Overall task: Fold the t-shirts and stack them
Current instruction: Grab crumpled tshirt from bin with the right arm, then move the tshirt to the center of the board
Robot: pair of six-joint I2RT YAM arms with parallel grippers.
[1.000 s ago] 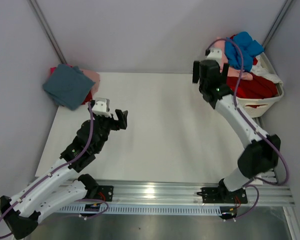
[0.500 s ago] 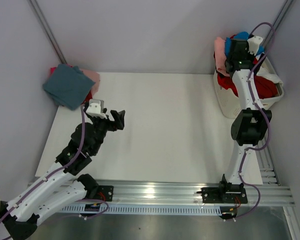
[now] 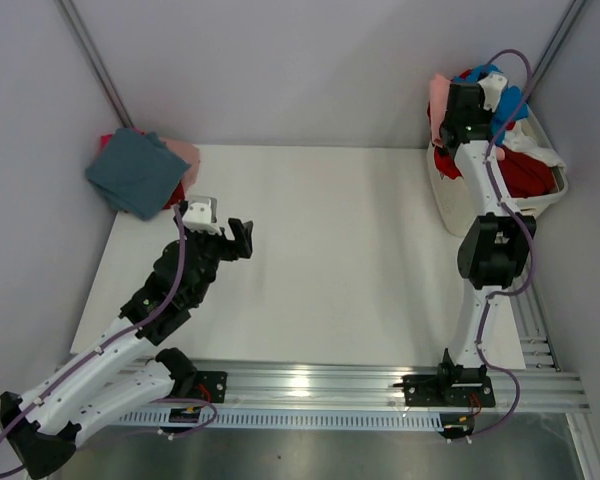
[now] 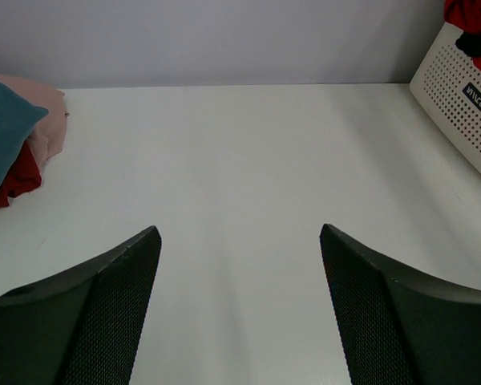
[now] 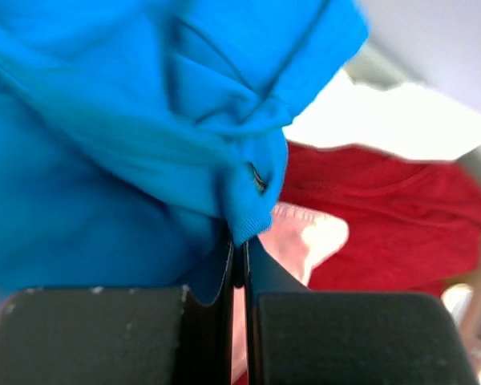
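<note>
The bright blue t-shirt (image 5: 104, 160) lies on top of the heap in the white laundry basket (image 3: 540, 205) at the back right. My right gripper (image 5: 239, 249) is shut on that blue t-shirt, its ribbed edge pinched at the tips; from above the gripper (image 3: 468, 100) reaches over the basket. Under the blue one lie a red t-shirt (image 5: 385, 233), a pale pink one (image 5: 305, 241) and a white one (image 5: 385, 120). A folded teal t-shirt (image 3: 135, 170) tops pink (image 3: 185, 155) and red (image 3: 175, 192) cloth at the back left. My left gripper (image 4: 240, 233) hangs open over bare table.
The basket wall (image 4: 465, 104) shows at the right edge of the left wrist view, the folded stack (image 4: 4, 128) at its left edge. Grey walls close in the white table (image 3: 330, 250) behind and on both sides.
My right arm swung from beside the basket up over it, and its jaws went from wide open to shut on the blue t-shirt. The left arm barely moved.
</note>
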